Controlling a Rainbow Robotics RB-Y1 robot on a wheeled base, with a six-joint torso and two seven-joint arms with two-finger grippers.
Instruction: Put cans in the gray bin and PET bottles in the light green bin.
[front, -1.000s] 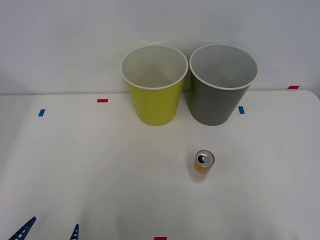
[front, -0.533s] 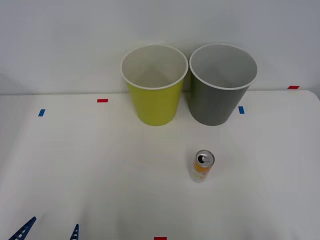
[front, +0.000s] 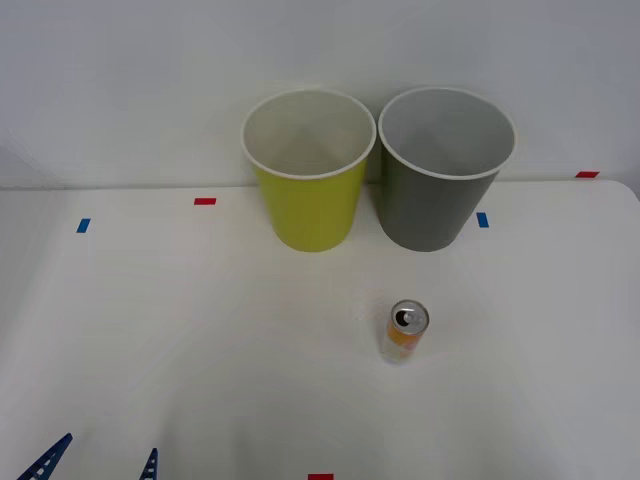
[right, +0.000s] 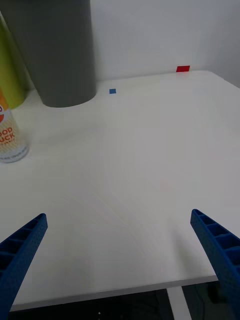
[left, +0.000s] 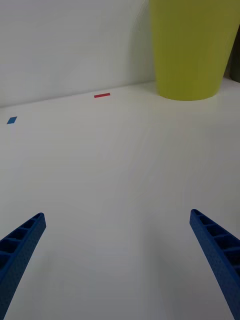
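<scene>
Basically nothing sorted yet. The can (front: 406, 332) stands upright on the bench (front: 180, 330), near-right of centre, in front of the gray bin (front: 440, 170) and well apart from it. The gray bin sits far right, the light green bin (front: 308, 170) just to its left, the two close together at the rims; I can't tell if they touch. Both bins look bare inside as far as the front view reaches, though the very bottoms aren't clear.

Left tool (left: 117, 260): wide open, holding nothing, over bare bench at the near-left; its blue fingertips (front: 45, 458) poke in at the near edge of the front view. It faces the green bin from some way back.

Right tool (right: 120, 260): also wide open, nothing between the fingers, near the bench's near-right edge. From its wrist camera the can (right: 11, 132) is off to one side, not between the fingers, with the gray bin (right: 55, 50) behind it.

My read: job is at the start. What's left is grab the can and drop it in the gray bin. The right tool looks the closer candidate, but it would have to shift sideways to line up first.

Hard to make out:
- No plastic bottle on the bench, so the green bin may have nothing to receive.
- Can is cut off at the edge of the right wrist view; label text only partly legible.
- Bins are cropped at the top in both wrist views.
- Small red and blue tape marks (front: 205, 201) dot the bench; purpose unknown.
</scene>
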